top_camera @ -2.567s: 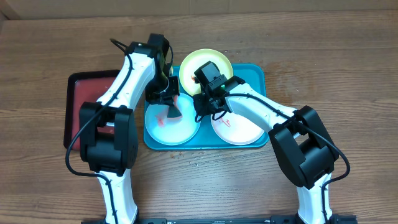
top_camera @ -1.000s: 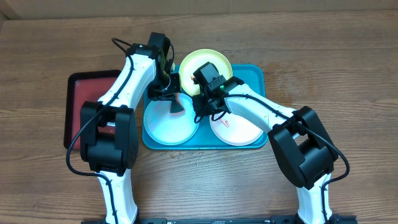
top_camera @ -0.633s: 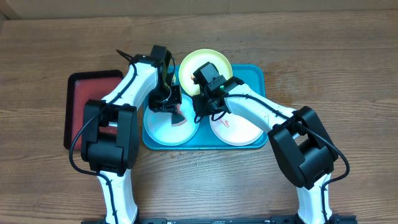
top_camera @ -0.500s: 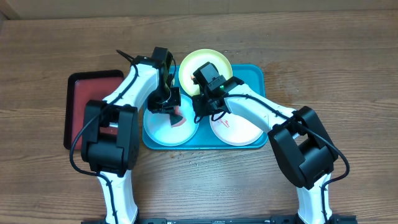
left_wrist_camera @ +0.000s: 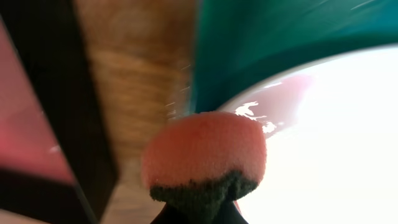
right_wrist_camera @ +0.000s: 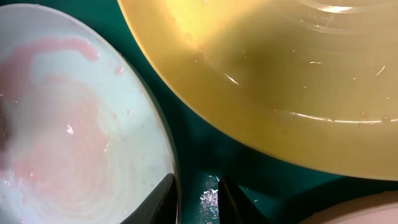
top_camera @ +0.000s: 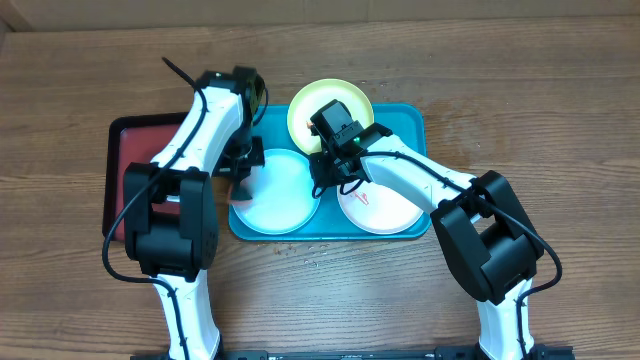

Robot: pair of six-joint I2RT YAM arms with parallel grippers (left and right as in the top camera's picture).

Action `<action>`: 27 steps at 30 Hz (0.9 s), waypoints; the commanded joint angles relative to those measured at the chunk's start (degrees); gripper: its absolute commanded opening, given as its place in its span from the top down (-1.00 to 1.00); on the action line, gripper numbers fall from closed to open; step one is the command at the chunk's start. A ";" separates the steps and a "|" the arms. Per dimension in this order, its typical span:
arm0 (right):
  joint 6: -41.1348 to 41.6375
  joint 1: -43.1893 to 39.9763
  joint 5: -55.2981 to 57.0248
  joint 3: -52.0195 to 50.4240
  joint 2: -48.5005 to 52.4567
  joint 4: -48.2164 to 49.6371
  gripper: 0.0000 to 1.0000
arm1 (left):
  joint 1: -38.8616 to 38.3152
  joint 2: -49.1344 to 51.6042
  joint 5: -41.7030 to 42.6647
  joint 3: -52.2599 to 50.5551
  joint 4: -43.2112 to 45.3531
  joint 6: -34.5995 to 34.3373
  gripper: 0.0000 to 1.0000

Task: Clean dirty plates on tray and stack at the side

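Note:
The teal tray [top_camera: 414,128] holds the pale blue plate [top_camera: 285,190] at the left, the white plate [top_camera: 385,208] with red smears at the right and the yellow-green plate [top_camera: 330,105] at the back. My left gripper [top_camera: 240,182] is shut on an orange sponge [left_wrist_camera: 205,149] with a dark scouring side, at the blue plate's left edge [left_wrist_camera: 336,137] over the tray's rim [left_wrist_camera: 280,37]. My right gripper [right_wrist_camera: 198,196] straddles the blue plate's right rim [right_wrist_camera: 62,124], which carries a pale pink film, beside the yellow-green plate [right_wrist_camera: 280,81].
A red tray with a black rim [top_camera: 122,165] lies on the wooden table [top_camera: 520,90] just left of the teal tray; it also shows in the left wrist view [left_wrist_camera: 25,124]. The right arm reaches over the teal tray's middle, the left over its left edge.
My left gripper has carried the sponge from the middle of the pale blue plate to its left edge by the tray rim. The right arm has not moved.

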 commanded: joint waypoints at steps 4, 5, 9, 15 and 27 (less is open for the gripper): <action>0.00 -0.33 1.05 -0.37 -0.17 0.17 0.52 | -0.39 0.09 29.09 0.74 3.45 6.03 0.92; 0.00 -0.33 1.05 -0.37 -0.17 0.17 0.52 | -0.59 0.09 30.88 0.35 3.93 6.82 0.92; 0.00 -0.33 1.05 -0.37 -0.17 0.17 0.52 | -1.46 0.09 29.11 -2.36 4.44 6.88 0.92; 0.00 -0.33 1.05 -0.37 -0.17 0.42 0.52 | -2.62 0.09 24.65 -8.11 6.78 5.92 0.92; 0.00 -0.33 1.05 -0.37 -0.17 0.39 0.52 | -2.34 0.07 -0.70 -8.17 3.10 -4.83 0.92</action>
